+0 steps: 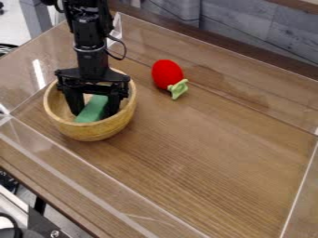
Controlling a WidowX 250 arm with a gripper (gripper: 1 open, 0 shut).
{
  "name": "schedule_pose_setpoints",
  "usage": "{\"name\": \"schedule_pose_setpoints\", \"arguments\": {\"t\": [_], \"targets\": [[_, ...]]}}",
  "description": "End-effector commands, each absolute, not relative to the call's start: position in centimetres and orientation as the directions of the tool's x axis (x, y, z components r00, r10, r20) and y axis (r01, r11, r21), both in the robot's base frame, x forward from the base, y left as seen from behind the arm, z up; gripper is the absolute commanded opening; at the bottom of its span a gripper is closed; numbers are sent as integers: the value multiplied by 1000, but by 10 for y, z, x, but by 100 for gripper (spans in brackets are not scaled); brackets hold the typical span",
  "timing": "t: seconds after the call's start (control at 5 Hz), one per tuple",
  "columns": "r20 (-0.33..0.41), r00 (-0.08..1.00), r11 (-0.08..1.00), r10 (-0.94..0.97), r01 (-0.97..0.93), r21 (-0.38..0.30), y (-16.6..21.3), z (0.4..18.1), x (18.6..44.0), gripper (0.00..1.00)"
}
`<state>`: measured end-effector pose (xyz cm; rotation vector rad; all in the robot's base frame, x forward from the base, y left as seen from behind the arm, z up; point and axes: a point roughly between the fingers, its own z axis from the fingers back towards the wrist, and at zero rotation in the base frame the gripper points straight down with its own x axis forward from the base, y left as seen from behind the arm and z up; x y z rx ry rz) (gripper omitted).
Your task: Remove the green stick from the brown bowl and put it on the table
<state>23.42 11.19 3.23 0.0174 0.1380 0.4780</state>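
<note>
The brown bowl (74, 125) sits at the left of the table (199, 158). Inside it lies the green stick (88, 111), leaning against the bowl's inner wall. My black gripper (95, 100) points straight down into the bowl, open, with one finger on each side of the stick. The fingertips reach down to the stick's level, and the jaws stand wide around it without pinching it. The stick's upper end is partly hidden behind the gripper.
A red strawberry toy (166, 73) with a small green leaf lies right of the bowl. Low clear acrylic walls (300, 191) edge the table. Bare wood stretches to the right and front of the bowl.
</note>
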Motion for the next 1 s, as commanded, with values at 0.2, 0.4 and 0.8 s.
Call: {"name": "schedule_pose_setpoints", "arguments": {"t": [0.2, 0.4, 0.8], "targets": [[-74, 881, 884, 467, -465, 41, 115, 48, 243, 100], [-69, 882, 885, 466, -464, 39, 114, 51, 244, 100], [-64, 883, 885, 466, -464, 34, 114, 53, 245, 0]]}}
